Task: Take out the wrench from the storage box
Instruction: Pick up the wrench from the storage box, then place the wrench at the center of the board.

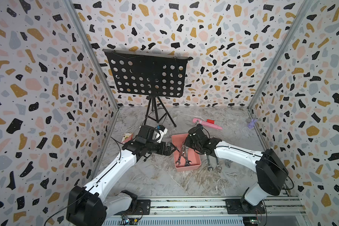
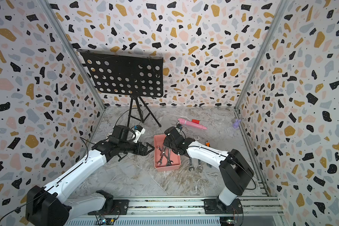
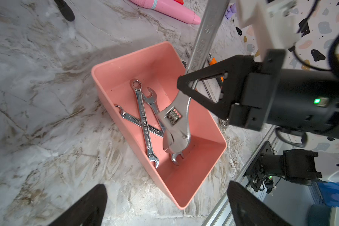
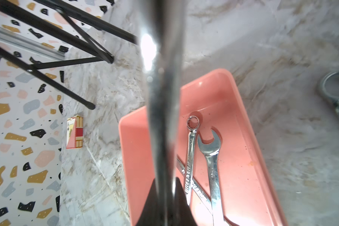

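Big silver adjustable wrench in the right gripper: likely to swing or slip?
The large silver metal adjustable wrench looks rigid and probably head-heavy. The right gripper pinches its smooth handle near the head, so it may pivot or slide.

Several wrenches lie crossed inside the storage box

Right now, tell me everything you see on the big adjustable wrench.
The adjustable wrench is bright silver metal, with a long flat stamped handle, a knurled adjuster screw in the head and jaws nearly closed. It hangs steeply tilted, head down over the salmon-pink storage box and the three smaller wrenches in it; contact with them is unclear. The right hand is shut on its handle just above the head.
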`<control>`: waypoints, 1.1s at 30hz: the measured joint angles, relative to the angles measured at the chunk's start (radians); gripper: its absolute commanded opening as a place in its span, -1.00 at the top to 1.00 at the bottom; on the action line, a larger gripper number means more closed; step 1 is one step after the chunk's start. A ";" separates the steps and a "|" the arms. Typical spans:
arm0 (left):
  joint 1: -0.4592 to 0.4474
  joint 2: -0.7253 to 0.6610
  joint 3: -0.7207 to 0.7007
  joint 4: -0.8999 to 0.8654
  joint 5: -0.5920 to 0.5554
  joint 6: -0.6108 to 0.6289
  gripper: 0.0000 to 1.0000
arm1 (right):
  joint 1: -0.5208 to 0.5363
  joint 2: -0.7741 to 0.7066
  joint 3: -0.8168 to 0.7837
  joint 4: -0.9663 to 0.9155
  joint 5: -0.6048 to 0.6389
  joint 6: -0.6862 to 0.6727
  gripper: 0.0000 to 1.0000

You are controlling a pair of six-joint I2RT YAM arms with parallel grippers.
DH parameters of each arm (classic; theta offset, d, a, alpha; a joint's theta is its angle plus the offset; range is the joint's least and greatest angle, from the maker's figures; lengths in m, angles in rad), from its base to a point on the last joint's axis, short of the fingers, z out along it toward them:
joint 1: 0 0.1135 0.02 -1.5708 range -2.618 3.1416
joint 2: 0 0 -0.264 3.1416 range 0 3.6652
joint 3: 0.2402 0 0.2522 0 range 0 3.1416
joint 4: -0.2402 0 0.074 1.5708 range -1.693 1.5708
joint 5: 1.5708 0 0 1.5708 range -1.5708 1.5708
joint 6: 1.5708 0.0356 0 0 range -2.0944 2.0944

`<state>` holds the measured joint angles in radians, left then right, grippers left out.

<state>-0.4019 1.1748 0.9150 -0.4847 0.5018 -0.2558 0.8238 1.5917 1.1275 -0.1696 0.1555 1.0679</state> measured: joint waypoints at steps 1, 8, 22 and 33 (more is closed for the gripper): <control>0.000 0.000 0.000 0.000 0.002 -0.002 -1.00 | -0.002 -0.017 0.008 -0.021 -0.003 -0.025 1.00; -0.008 0.000 0.002 0.021 0.008 -0.036 -1.00 | -0.104 -0.140 0.058 -0.213 -0.167 -0.291 1.00; -0.108 0.028 0.018 0.072 -0.031 -0.105 -1.00 | -0.564 -0.332 0.050 -0.737 -0.375 -0.893 1.00; -0.180 0.056 0.037 0.127 -0.079 -0.176 -1.00 | -0.770 -0.245 0.008 -0.793 -0.314 -1.096 1.00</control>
<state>-0.5819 1.2312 0.9520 -0.3576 0.4229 -0.4316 0.0536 1.3464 1.1355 -0.9627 -0.1589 -0.0284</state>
